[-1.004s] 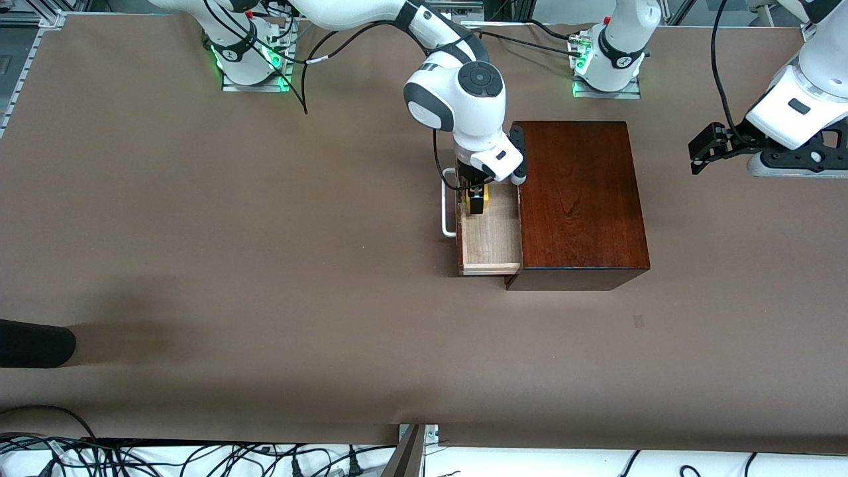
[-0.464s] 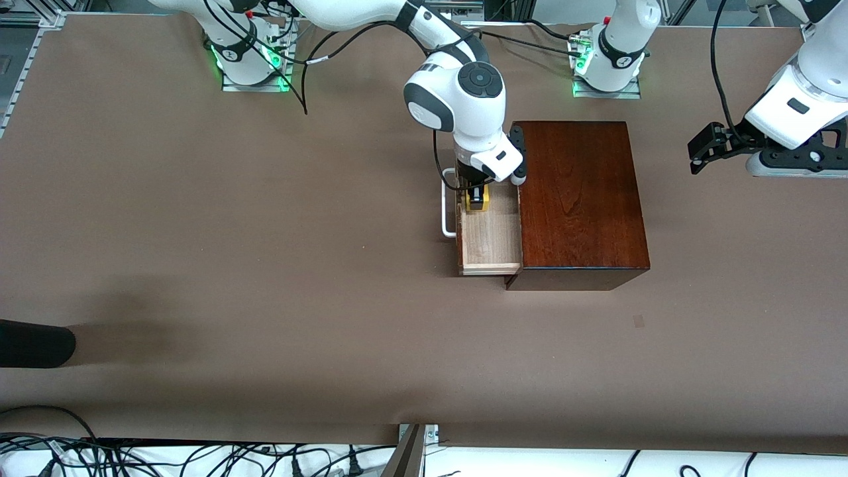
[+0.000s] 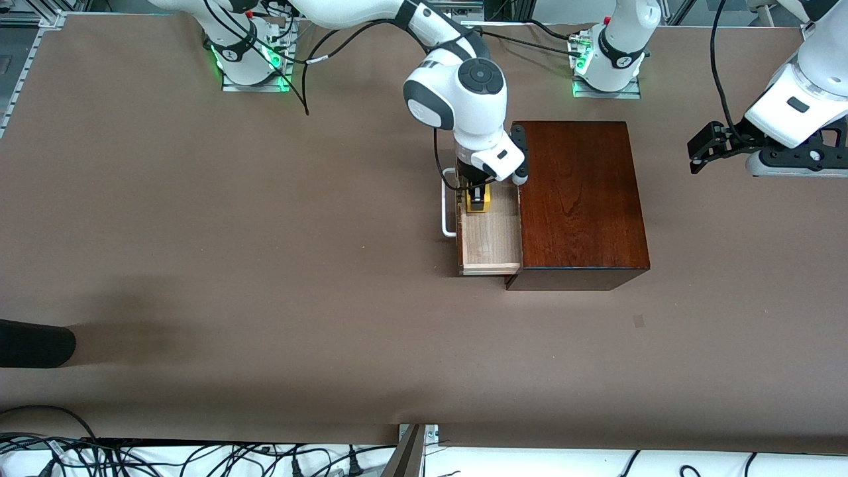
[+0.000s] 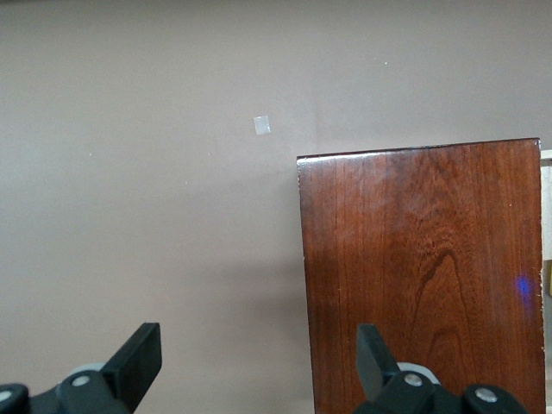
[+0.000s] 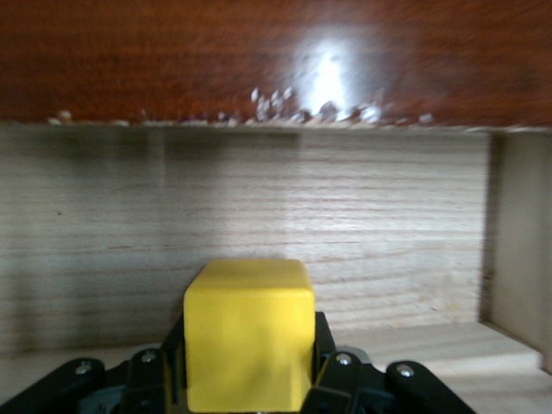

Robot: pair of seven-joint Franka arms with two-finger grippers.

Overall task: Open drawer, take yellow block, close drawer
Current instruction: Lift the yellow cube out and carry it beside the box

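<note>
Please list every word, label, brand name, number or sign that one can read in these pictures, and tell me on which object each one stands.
There is no readable text in any view.
The wooden box, the drawer and the yellow block are unmarked.
The small pale square on the table is blank.
The round marks on the arm bases are too small to read.

Yellow block (image 3: 478,199) — pale-wood drawer (image 3: 491,242)

We see glossy dark wood on the box (image 3: 583,199), pale matt raw wood inside the drawer (image 3: 491,242), a smooth yellow block (image 5: 248,332), and a matt brown table (image 3: 265,265).
</note>
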